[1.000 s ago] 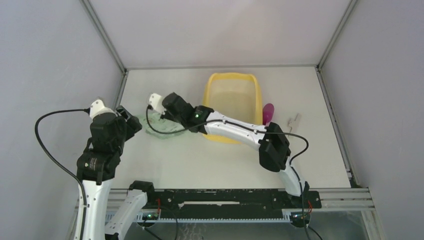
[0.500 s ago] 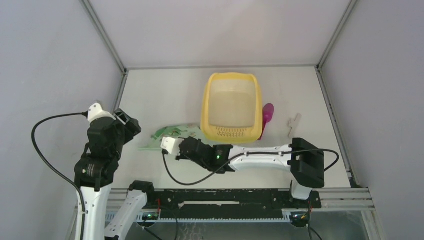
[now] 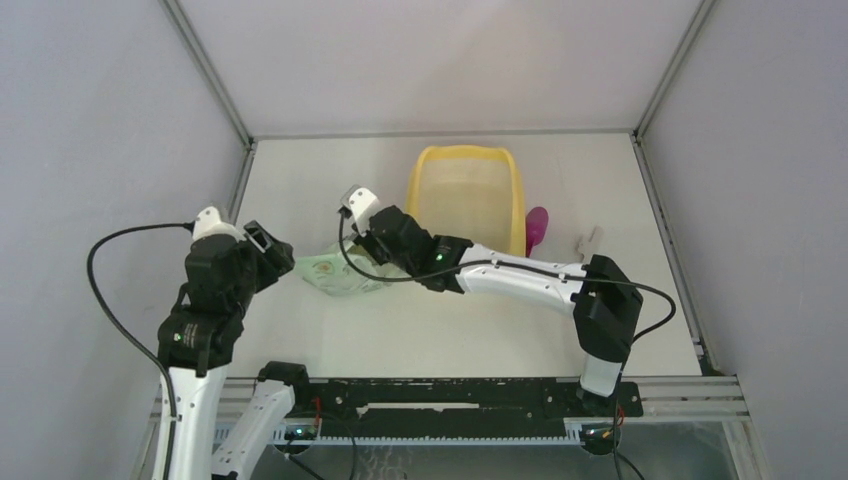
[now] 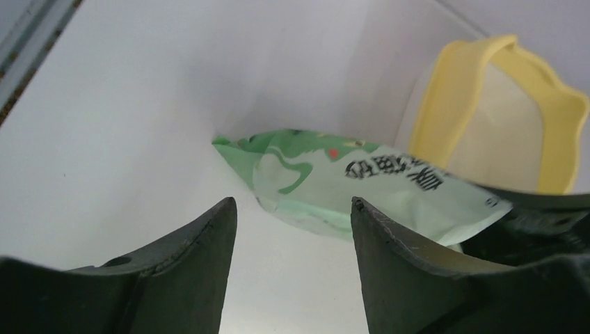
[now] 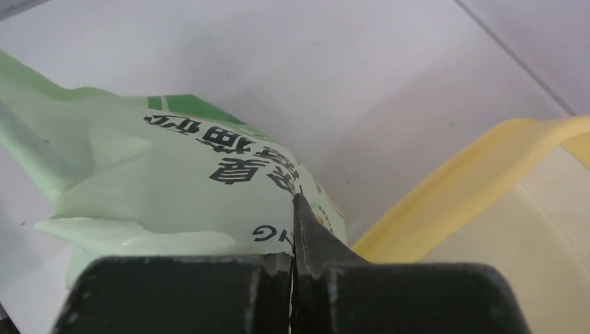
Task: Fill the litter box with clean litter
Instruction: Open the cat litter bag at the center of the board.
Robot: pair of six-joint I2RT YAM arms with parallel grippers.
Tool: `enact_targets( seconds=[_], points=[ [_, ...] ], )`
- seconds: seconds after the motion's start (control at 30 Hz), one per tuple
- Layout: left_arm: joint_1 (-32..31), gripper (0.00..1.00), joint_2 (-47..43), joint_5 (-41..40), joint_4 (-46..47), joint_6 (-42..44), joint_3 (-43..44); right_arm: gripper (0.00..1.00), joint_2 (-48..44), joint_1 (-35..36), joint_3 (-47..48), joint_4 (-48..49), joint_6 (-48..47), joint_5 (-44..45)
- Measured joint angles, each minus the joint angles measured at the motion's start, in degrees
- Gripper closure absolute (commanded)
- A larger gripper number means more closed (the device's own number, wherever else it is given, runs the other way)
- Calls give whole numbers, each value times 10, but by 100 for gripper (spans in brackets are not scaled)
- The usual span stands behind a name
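A flat off-white table, walled in grey on three sides, carries the things. A yellow plastic rectangular litter box stands toward the far middle. A magenta plastic scoop lies just beside the box's right wall. A small pale grey piece lies near the scoop, further right. A light green printed plastic bag is left of the box's near end; whether it rests on the table cannot be told

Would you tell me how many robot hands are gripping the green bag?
1. The right hand is shut on the green bag beside the litter box; the left hand is open, short of it.
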Motion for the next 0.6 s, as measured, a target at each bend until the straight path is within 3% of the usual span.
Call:
enact_targets(
  seconds=[0.23,0.47,0.6],
  points=[
    [-7,32,20,11,4,-3,-62,100,-1,-19,-4,-1,11,-70],
    [-7,32,65,7,24,-5,-70,100,-5,-23,-19,18,11,-100],
    [-7,24,73,9,33,-8,-71,100,-5,-26,-18,18,10,-103]
  ],
)
